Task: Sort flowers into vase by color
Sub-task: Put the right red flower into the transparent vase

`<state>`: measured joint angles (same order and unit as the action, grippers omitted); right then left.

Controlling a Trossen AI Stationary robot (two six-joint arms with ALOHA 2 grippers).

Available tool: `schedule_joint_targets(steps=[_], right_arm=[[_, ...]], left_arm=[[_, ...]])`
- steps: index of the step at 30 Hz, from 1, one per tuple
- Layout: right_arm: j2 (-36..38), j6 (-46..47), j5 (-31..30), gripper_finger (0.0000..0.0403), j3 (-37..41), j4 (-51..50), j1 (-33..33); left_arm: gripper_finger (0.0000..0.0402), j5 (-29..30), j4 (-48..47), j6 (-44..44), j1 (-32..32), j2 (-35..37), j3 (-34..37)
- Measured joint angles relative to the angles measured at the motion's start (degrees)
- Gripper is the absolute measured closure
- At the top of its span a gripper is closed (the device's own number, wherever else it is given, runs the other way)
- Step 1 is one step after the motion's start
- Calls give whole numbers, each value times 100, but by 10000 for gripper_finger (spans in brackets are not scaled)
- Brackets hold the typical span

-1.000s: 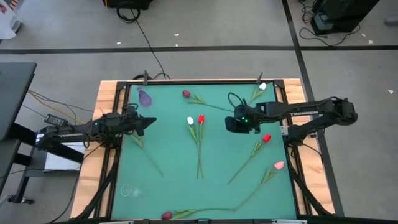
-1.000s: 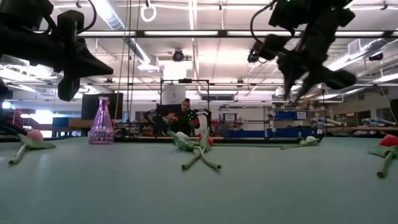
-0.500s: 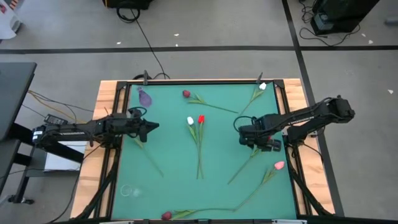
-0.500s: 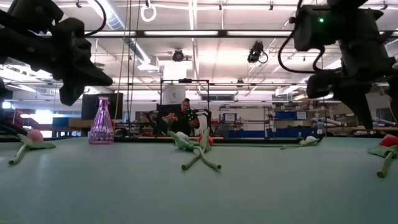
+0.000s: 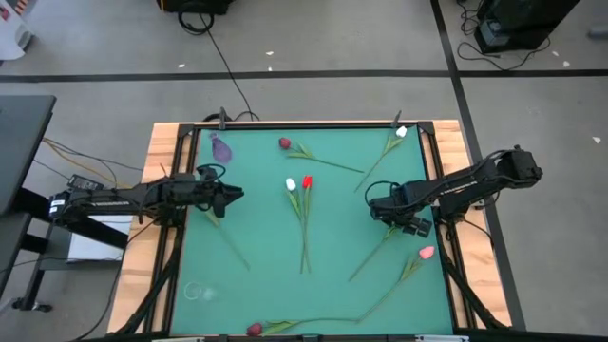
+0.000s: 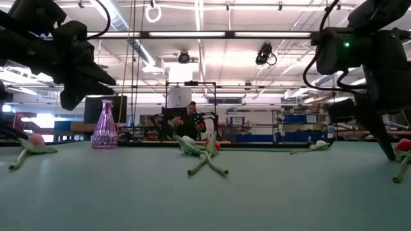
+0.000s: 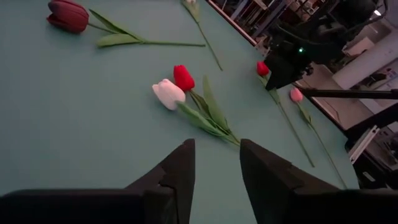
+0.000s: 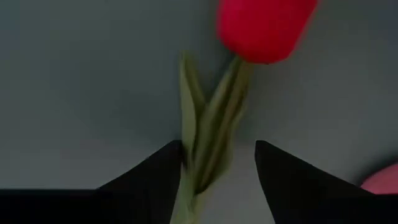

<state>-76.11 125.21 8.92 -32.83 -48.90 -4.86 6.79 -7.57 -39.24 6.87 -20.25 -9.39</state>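
Two dark tools work over our green counter [image 5: 266, 218]. Our right tool [image 8: 214, 163] spreads wide astride the red artificial tulip's green stem [image 8: 211, 143] near the right edge; our left tool [image 7: 216, 163], partly open and empty, hovers near the left edge.

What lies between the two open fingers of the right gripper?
In the right wrist view, the green stem and leaves of a red tulip lie between the open fingers of the right gripper. The fingers have not closed on it.
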Motion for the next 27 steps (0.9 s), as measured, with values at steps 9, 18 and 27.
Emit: schedule_joint_targets(steps=[9,18,27], right_arm=[[11,-115,-340,301,148,250,-93],[4,-451,-758,384,142,296,-347],[-25,-1295,-1914,396,-386,283,-599]], left_arm=[[267,2,3,0,0,0,-2],[267,4,4,433,2,0,-2],[267,160,316,434,2,0,-2]])
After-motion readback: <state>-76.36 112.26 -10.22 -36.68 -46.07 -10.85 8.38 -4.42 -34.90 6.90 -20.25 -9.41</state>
